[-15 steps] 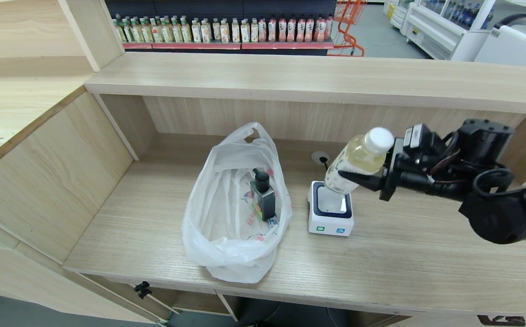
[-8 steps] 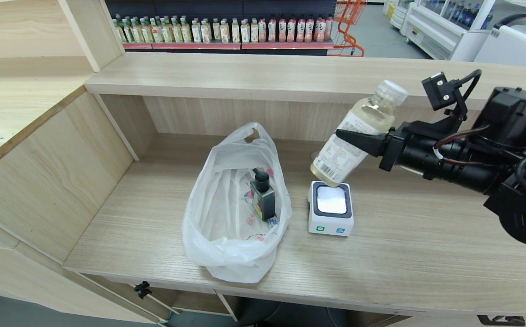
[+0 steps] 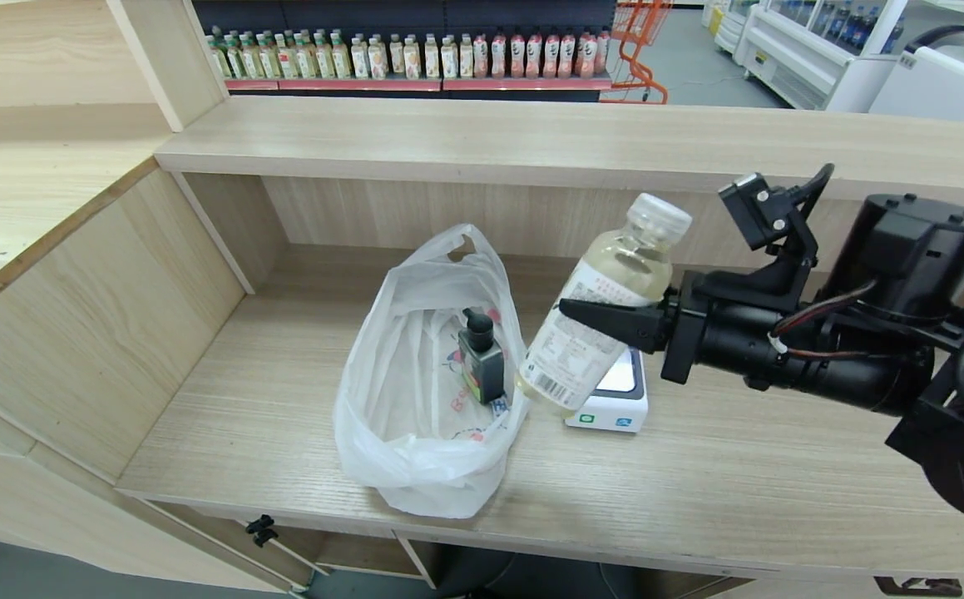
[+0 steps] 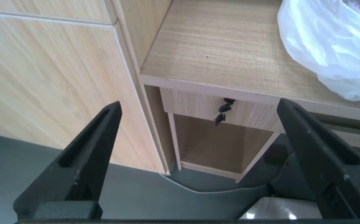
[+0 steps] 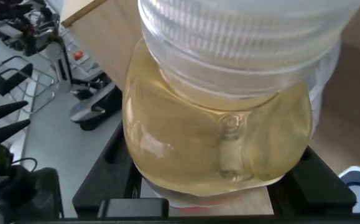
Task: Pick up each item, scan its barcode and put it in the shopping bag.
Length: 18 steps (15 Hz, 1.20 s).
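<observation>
Bottle (image 3: pixel 565 358) hangs tilted, base low and leftward, clamped in the right gripper (image 3: pixel 591 313), just right of the shopping bag (image 3: pixel 382 416) and in front of the scanner (image 3: pixel 606 413). It should travel left over the open mouth, then go down clear of the dark pump bottle (image 3: pixel 482 366) before release.

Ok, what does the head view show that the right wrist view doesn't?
Head view: the inside of the shopping bag, holding a dark pump bottle, and the barcode on the held bottle. Right wrist view: its ribbed neck and yellowish liquid up close. Both: the bottle shut in the right gripper, and apparently a corner of the scanner.
</observation>
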Motion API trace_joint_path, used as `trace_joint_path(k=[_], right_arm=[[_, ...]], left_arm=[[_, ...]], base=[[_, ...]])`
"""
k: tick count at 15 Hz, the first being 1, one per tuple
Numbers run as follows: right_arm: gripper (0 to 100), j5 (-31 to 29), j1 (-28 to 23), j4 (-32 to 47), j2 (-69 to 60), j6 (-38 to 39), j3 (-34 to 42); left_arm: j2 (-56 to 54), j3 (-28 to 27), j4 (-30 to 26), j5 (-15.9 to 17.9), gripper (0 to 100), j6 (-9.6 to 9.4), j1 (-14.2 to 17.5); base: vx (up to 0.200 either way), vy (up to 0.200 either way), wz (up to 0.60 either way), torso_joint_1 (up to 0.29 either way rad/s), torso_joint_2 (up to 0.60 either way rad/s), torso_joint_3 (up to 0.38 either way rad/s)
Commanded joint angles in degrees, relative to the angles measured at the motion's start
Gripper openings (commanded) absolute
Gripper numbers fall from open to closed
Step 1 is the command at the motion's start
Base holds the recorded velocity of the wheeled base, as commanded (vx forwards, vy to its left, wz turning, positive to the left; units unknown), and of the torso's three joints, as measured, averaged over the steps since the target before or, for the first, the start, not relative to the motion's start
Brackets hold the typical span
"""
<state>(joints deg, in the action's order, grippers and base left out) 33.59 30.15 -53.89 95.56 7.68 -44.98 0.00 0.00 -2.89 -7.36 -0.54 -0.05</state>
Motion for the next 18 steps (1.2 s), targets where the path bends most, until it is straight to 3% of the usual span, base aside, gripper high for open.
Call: trace_joint_path(k=[1,7,13,18], right_arm=[[0,0.08,2.02,-0.33,-0.2,-0.12,1.83],[0,-0.01,2.37,-7.45,4.63,-2.14,8.42],[0,-0.19,2.9,-12.81,12.19,-3.64,5.34],[0,-0.1,2.99,-23.89,21.07,-4.96,4.55]], left_arm=[[0.0,0.0,-0.01,-0.02,100,0.01,-0.04],[0.0,0.0,-0.01,-0.02,100,0.01,-0.04],[0.0,0.0,-0.01,-0.02,100,0.01,-0.04],[0.0,0.0,-0.01,-0.02,100,0.01,-0.04]], base=[[0.0,0.0,0.0,0.0,0.0,0.0],[0.0,0.0,0.0,0.0,0.0,0.0],[0.0,0.0,0.0,0.0,0.0,0.0],[0.0,0.0,0.0,0.0,0.0,0.0]])
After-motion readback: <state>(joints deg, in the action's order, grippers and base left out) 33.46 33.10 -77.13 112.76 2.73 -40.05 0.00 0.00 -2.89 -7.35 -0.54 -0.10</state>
